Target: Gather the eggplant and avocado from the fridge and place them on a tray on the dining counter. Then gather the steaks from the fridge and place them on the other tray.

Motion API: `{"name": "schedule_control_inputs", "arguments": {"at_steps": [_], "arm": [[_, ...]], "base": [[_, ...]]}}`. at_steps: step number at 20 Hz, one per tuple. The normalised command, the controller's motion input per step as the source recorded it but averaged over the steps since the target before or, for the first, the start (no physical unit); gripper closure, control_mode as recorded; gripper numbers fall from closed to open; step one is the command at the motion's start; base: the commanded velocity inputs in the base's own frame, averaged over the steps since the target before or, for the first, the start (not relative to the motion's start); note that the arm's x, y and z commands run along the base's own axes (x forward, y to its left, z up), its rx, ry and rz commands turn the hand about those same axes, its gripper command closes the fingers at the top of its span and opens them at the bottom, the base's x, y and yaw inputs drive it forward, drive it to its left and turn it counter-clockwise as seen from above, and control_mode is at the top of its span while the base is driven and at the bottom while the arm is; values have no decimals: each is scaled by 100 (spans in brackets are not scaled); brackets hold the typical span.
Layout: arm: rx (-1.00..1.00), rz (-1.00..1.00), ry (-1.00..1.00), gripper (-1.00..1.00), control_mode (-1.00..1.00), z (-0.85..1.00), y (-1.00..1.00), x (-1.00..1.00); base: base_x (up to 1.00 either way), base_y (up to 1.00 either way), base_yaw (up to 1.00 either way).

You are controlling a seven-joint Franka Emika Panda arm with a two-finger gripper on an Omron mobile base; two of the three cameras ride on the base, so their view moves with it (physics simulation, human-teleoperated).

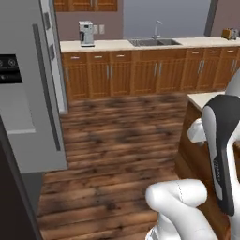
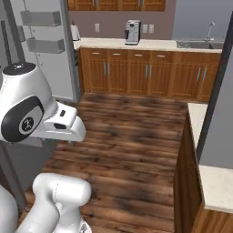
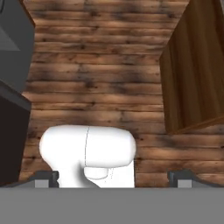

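Jaws stand wide apart with nothing between them: in the hand view the gripper (image 3: 113,177) shows its two dark fingertips (image 3: 46,178) at the bottom corners, far from each other, pointing down at the wooden floor (image 3: 100,83). In that same view a dark grey edge of the fridge (image 3: 13,48) sits at the left and the wooden side of the dining counter (image 3: 194,70) fills the upper right. In the left base view the fridge (image 1: 26,93) stands tall at the left, grey steel with a black dispenser panel (image 1: 9,69) and a dark vertical bar handle (image 1: 44,84); its door edge reaches down near the floor. The dining counter (image 1: 206,99) shows as a beige corner on a wooden base at the right, partly behind the white arm (image 1: 222,145). Along the far wall runs a wall counter (image 1: 140,46) over wooden cabinets, with a coffee machine (image 1: 86,33) toward its left and a sink (image 1: 154,42) with a tap near the middle. In the right base view an open fridge door with grey shelves (image 2: 41,32) stands at the far left, the coffee machine (image 2: 132,32) sits on the wall counter (image 2: 136,44), the sink (image 2: 205,44) lies at the far right, and the beige top of the dining counter (image 2: 218,182) runs along the right side, near the camera.
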Motion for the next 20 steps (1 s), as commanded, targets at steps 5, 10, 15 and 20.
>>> {"name": "schedule_control_inputs", "arguments": {"at_steps": [5,10,15,20], "arm": [[0,0,0,-100,100,0,0,0],[0,0,0,-100,100,0,0,0],[0,0,0,-100,100,0,0,0],[0,0,0,-100,100,0,0,0]], "base": [[100,24,0],[100,-21,0],[92,-3,7],[78,-8,38]]}}
